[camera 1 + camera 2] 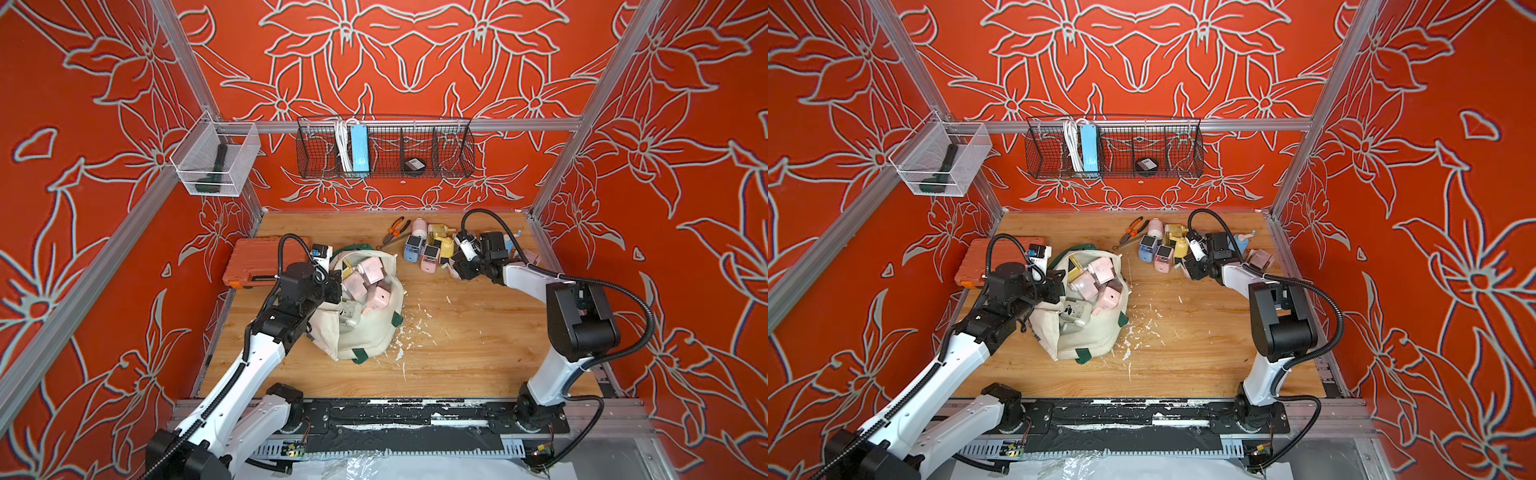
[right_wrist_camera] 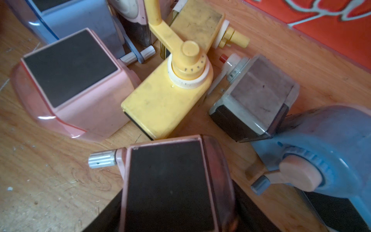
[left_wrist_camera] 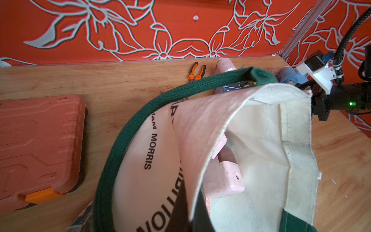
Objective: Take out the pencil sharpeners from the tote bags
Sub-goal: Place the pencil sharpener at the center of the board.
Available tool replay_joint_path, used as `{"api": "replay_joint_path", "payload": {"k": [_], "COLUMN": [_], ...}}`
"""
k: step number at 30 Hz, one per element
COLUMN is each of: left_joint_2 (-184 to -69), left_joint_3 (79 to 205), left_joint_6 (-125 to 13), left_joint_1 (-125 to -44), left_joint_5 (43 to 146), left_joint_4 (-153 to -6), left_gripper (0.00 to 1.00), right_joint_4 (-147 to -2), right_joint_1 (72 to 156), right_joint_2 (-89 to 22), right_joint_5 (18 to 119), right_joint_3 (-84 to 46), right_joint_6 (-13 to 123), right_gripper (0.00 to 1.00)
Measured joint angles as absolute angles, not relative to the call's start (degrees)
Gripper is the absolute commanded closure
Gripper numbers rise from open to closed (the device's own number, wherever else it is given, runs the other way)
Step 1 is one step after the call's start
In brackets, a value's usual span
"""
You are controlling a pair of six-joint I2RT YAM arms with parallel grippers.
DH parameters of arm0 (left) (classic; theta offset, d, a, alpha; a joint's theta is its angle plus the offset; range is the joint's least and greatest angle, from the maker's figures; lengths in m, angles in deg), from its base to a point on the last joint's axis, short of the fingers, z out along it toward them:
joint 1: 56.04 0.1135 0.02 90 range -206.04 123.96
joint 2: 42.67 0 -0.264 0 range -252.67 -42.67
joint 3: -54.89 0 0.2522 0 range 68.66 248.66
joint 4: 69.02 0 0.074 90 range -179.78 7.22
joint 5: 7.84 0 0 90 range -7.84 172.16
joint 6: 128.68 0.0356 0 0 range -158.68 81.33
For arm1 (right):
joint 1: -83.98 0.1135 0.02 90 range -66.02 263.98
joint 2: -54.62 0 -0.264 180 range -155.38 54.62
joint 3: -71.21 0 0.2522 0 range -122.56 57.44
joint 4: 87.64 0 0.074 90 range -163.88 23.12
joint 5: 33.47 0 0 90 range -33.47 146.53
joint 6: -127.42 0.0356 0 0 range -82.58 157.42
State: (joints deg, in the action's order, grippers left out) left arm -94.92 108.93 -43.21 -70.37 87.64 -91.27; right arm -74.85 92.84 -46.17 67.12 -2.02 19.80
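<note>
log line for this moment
left hand: shut on tote bag rim | right hand: astride pink sharpener, grip unclear | other sharpeners: some inside bag, some on table

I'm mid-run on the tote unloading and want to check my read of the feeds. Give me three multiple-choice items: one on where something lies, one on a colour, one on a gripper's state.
1. Where do the pliers lie relative to the tote bag?
A. inside it
B. outside it, on the table toward the far edge
C. under it

2. What colour are the straps?
A. red
B. blue
C. dark green

3. The left gripper is:
A. shut on the tote bag's rim
B. open above the table
C. shut on the pliers

Answers:
1 B: both top views show the pliers on bare wood, near the sharpeners already out.
2 C: the left wrist view shows a green woven strap up close.
3 A: the gripper sits at the bag's edge with the canvas pulled up toward its camera.
</note>
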Motion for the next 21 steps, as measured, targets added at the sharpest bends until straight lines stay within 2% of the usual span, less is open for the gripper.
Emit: {"api": "replay_joint_path", "payload": {"k": [13,21], "left_joint_2": [-94.92,-94.92], "left_joint_3": [108.93,108.93], "left_joint_6": [-43.21,-43.21], "left_joint_1": [-70.37,-70.37], "left_joint_5": [87.62,87.59], "left_joint_4": [-91.27,-91.27], "left_gripper": [1.0,1.0], "right_joint_4": [-77.15,-77.17], "right_joint_1": [92.84,92.84], "right_joint_2": [-43.46,-30.89], "right_joint_5": [66.42,62.92], "right_joint_3": [-0.86,2.66], "right_joint_6": [22.73,30.0], "right_gripper": [0.22,0.26]}}
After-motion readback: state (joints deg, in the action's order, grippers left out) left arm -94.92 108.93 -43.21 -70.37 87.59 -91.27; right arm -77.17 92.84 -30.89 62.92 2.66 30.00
